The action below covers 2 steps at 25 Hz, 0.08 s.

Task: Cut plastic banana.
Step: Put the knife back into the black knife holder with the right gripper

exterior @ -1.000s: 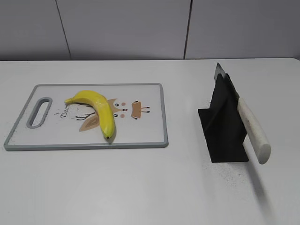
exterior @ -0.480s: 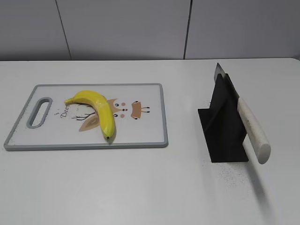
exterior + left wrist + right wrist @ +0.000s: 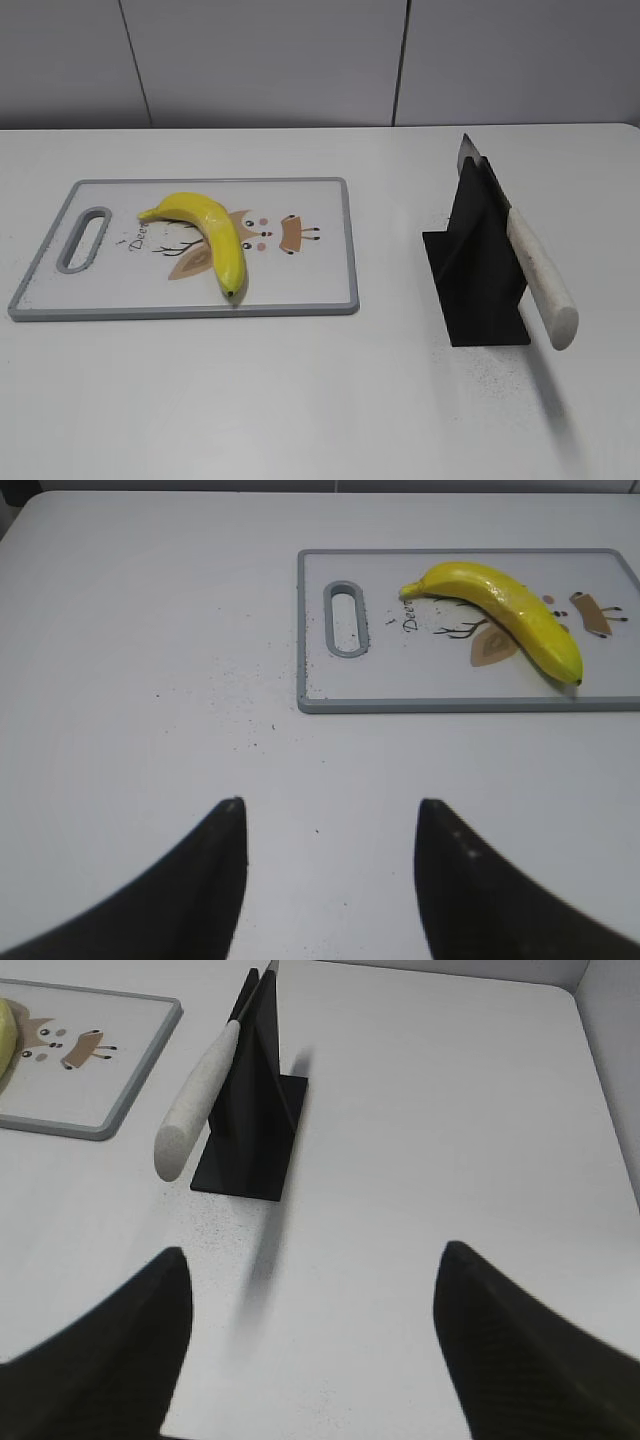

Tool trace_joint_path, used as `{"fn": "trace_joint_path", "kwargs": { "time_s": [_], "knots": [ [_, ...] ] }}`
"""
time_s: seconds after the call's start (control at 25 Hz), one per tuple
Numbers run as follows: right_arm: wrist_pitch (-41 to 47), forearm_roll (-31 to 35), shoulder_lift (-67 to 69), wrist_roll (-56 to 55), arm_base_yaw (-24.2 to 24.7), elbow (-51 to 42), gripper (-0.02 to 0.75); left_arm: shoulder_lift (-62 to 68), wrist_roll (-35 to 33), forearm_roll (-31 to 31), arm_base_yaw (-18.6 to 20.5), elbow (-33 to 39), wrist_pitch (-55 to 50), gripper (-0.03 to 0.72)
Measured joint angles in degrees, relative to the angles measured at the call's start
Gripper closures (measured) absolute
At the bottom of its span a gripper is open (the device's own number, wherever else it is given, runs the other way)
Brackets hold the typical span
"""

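Jaws of both grippers (image 3: 330,880) (image 3: 310,1340) spread wide, empty. Plastic banana (image 3: 205,236) on cutting board (image 3: 320,290); knife (image 3: 535,275) in black stand (image 3: 478,265) at 3 o'clock.

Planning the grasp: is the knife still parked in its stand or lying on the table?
In its stand. The knife rests slanted in the black holder, blade up, white handle jutting out off the table. Both grippers are open, away from it.

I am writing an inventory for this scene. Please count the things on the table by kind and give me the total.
Plastic banana: 1
Cutting board: 1
Knife: 1
Black knife stand: 1
Total: 4
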<state>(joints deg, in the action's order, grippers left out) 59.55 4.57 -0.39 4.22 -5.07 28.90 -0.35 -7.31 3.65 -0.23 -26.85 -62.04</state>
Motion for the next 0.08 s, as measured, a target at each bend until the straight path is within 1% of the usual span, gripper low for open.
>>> {"fn": "trace_joint_path", "kwargs": {
  "time_s": [0.08],
  "knots": [
    [0.0, 0.0, 0.0, 0.0, -0.01, 0.0, 0.172, 0.0, 0.0, 0.0, 0.0, 0.0, 0.0, 0.163]
  ]
}}
